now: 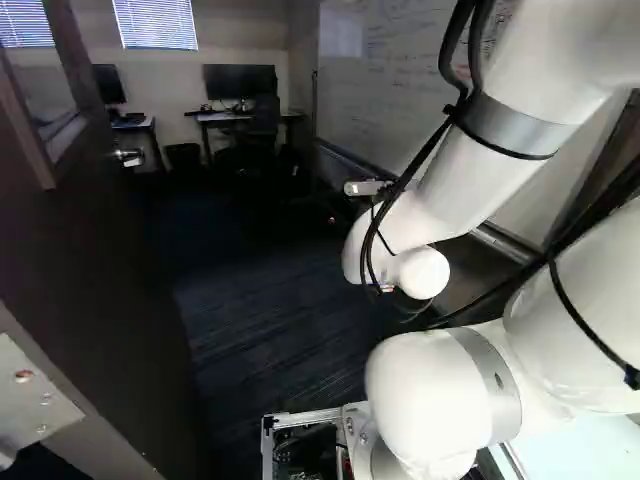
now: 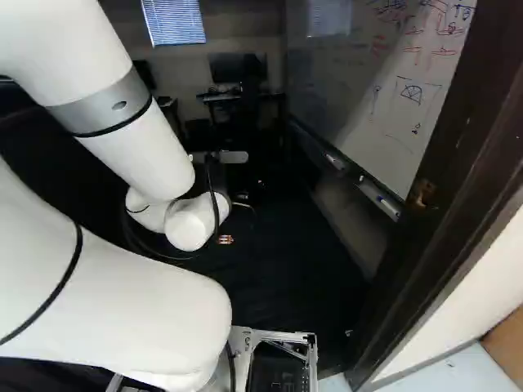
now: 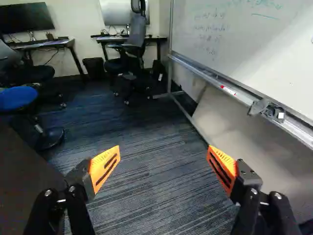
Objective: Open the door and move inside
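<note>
Door [image 1: 100,270] swung open at the left of the left base view, the tool [image 3: 164,159] stands wide, nothing between its fingers. Ahead of it run the carpet [image 3: 156,191] and, farther in, a chair [image 3: 138,30]; a whiteboard [image 3: 234,34] flanks the way. Opening looks done; moving inside seems in hand, so the base should roll forward, clear of door and frame [image 2: 441,245].

Door [image 1: 110,300] cut off, whiteboard [image 3: 234,44] cropped, blue stool [image 3: 17,98] partly outside
</note>
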